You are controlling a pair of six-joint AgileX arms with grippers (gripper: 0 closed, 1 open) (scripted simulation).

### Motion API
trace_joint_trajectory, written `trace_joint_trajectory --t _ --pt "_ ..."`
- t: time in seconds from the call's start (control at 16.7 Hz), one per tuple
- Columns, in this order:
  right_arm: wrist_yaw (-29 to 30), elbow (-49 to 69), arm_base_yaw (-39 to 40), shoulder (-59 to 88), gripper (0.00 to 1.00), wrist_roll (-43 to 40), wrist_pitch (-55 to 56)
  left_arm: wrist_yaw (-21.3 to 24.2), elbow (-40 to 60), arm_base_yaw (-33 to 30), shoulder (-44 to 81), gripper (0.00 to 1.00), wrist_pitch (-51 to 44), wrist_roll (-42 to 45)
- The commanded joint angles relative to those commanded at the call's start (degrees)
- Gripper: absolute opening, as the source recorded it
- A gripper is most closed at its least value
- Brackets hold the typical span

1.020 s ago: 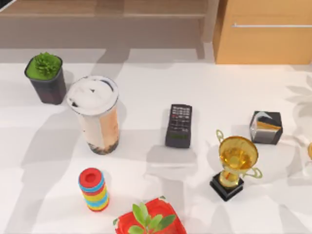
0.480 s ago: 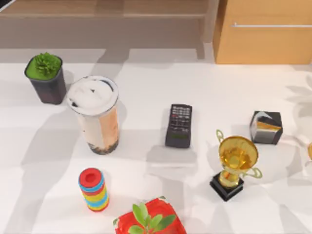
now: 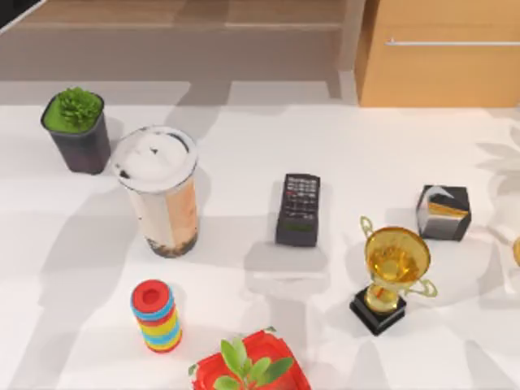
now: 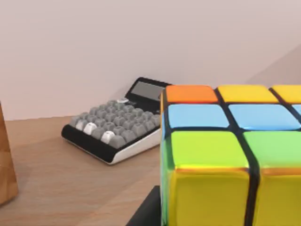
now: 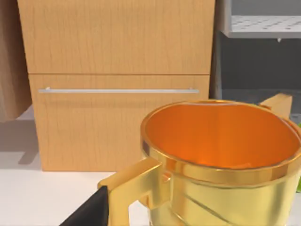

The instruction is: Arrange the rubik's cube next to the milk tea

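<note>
one milk tea [image 3: 161,193], one rubik's cube [image 4: 230,155], two potted plants [image 3: 77,128], one remote [image 3: 299,209], one trophy [image 3: 392,276]

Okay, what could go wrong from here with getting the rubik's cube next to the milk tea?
1. The milk tea is tall and narrow, so a bump while placing the cube could tip it.
2. The ring stack and dark plant pot stand near the cup, limiting free spots beside it.
3. The rubik's cube sits close to the left wrist camera, with a calculator behind it on wood; a loose grip might drop it on the way.
</note>
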Motion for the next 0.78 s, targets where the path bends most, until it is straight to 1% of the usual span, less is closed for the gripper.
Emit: trace_joint_trajectory --t 0.24,0.54,0.66,0.78 --pt "0.0 0.0 0.0 0.0 1.0 0.0 0.0 -2.1 1.8 3.2 1.3 0.0 -3.6 -3.4" --pt "0.0 0.0 0.0 0.0 1.0 0.0 0.0 -2.0 1.7 3.0 1.1 0.0 -3.7 -3.3" --pt "0.0 0.0 0.0 0.0 1.0 0.0 0.0 -0.9 2.3 3.0 -0.7 0.0 -4.8 -3.6" --pt "0.0 0.0 0.0 0.0 1.0 0.0 0.0 1.1 2.2 3.1 -4.7 0.0 -7.8 -4.1"
